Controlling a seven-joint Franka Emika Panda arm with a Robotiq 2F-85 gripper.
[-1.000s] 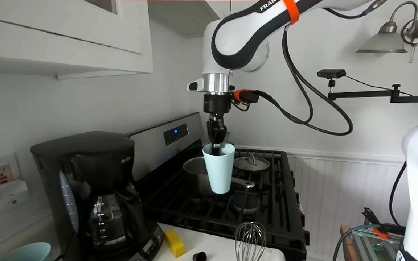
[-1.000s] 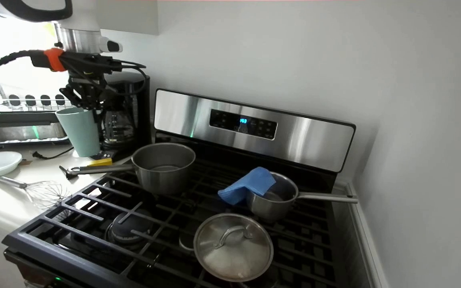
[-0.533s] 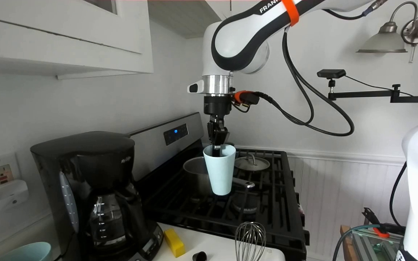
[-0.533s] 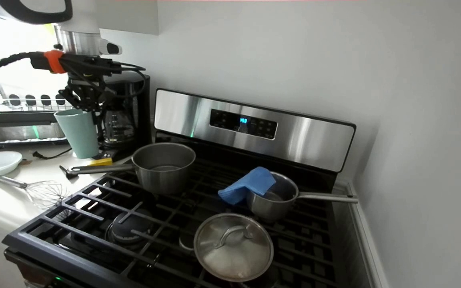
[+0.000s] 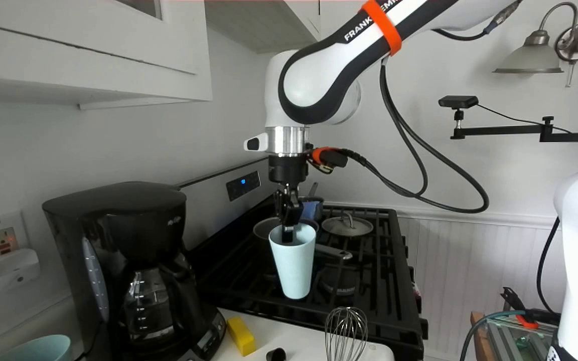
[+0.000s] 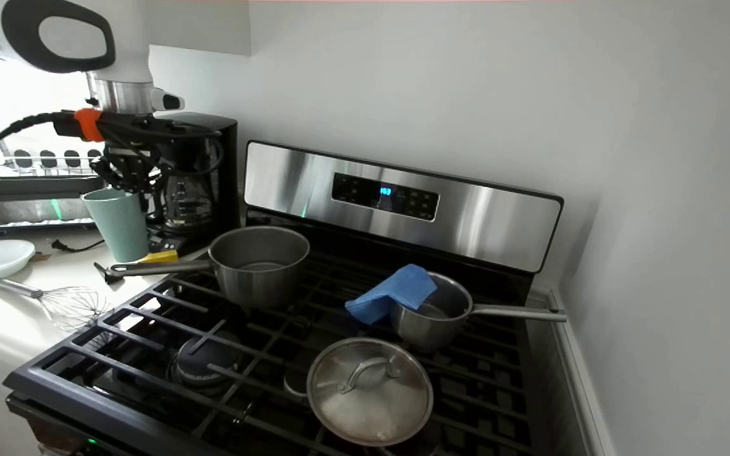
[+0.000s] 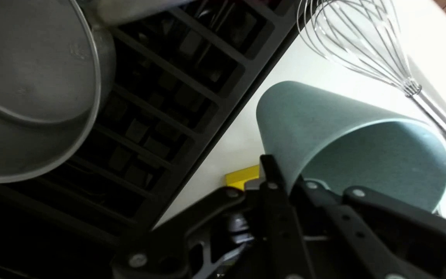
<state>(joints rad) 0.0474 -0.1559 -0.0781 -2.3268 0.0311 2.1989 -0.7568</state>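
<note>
Near the cup (image 5: 295, 268), whisk (image 7: 411, 86) and saucepan (image 6: 256, 283)

The two walls (image 6: 466, 95) are pale. A white cabinet (image 5: 88, 52) hangs on one, a lamp (image 5: 530, 57) on the other.

In an exterior view, the arm (image 5: 336, 70) is slanting from upper right, its wrist (image 5: 288, 140) is hanging upright, and the end effector (image 5: 289, 231) is pointing down, pinching narrowly.
</note>
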